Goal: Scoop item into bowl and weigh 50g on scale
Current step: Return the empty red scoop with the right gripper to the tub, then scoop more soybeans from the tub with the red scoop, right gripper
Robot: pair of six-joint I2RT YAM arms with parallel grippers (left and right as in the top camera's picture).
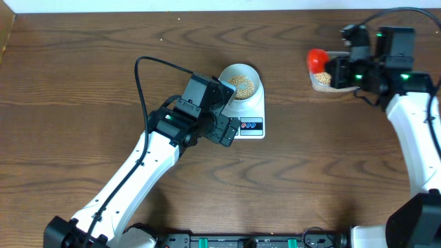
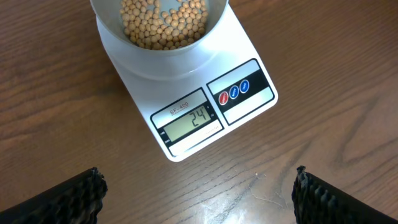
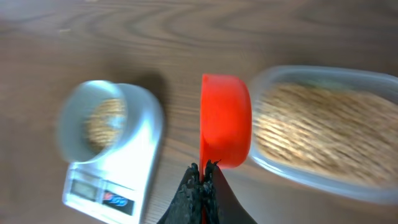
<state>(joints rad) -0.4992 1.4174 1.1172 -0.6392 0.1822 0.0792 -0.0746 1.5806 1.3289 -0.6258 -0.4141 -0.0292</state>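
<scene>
The pale bowl [image 1: 240, 81] stands on the white scale [image 1: 251, 110] and holds tan beans [image 2: 163, 25]. The scale's display [image 2: 189, 121] reads 24. My left gripper [image 2: 199, 199] hovers open just in front of the scale, and only bare table lies between its fingers [image 2: 74, 199]. My right gripper [image 3: 204, 171] is shut on the handle of a red scoop [image 3: 225, 121], which it holds on edge at the left rim of the clear tub of beans [image 3: 323, 130]. This view is blurred, and the inside of the scoop is not visible. In the overhead view the scoop [image 1: 317, 60] is at the far right.
The clear tub [image 1: 324, 81] sits at the table's far right, well apart from the scale. A black cable [image 1: 141, 83] loops up from the left arm. Dark wood table [image 1: 83, 103] surrounds everything.
</scene>
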